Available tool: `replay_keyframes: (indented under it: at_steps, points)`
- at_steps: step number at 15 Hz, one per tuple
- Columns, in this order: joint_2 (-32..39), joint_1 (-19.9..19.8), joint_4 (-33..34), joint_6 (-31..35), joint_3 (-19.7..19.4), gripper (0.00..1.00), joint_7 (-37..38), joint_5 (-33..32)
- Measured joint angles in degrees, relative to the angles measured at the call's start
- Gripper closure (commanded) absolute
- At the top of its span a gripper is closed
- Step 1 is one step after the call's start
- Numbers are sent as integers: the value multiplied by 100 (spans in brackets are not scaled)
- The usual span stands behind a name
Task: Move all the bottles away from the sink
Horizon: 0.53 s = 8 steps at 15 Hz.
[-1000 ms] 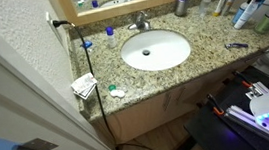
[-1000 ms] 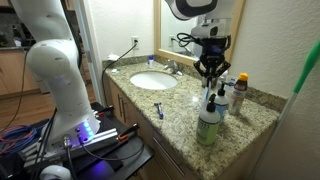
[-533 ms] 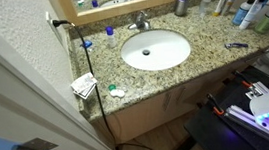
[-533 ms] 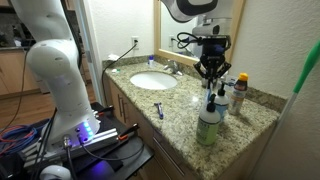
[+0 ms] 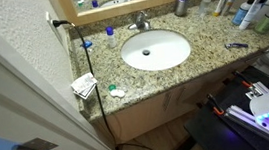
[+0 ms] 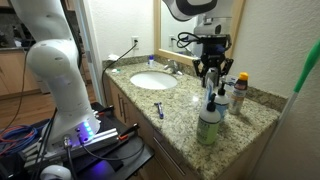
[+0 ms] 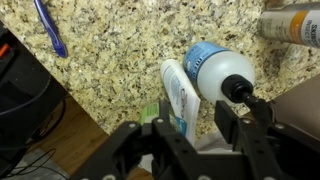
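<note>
Several bottles (image 6: pixel 209 118) stand bunched at the far end of the granite table (image 6: pixel 255 120), well apart from the sink (image 6: pixel 152 81). I have the gripper (image 6: pixel 214 78) hovering just above them, its fingers (image 7: pixel 252 128) spread wide and grasping nothing. In the wrist view, a blue-and-white bottle (image 7: pixel 215 72) with a dark tip stands upright below the camera. It touches a white-and-blue tube (image 7: pixel 177 95), and both show between the parted fingers. A blue razor (image 7: pixel 50 28) lies flat on the stone, between the sink and the cluster. In an exterior view, the chrome faucet (image 5: pixel 141 22) rises behind the basin and a grey cup (image 5: pixel 180 5) stands near it against the mirror frame.
</note>
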Motion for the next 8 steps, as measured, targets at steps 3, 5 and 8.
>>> replay_keyframes:
  at_steps: [3, 5, 8]
  points:
    - [0, 1, 0, -1, 1, 0, -406, 88]
    - [0, 2, 0, 24, 3, 0, -833, 272]
    - [1, 12, -4, 315, 8, 0, -1673, 742]
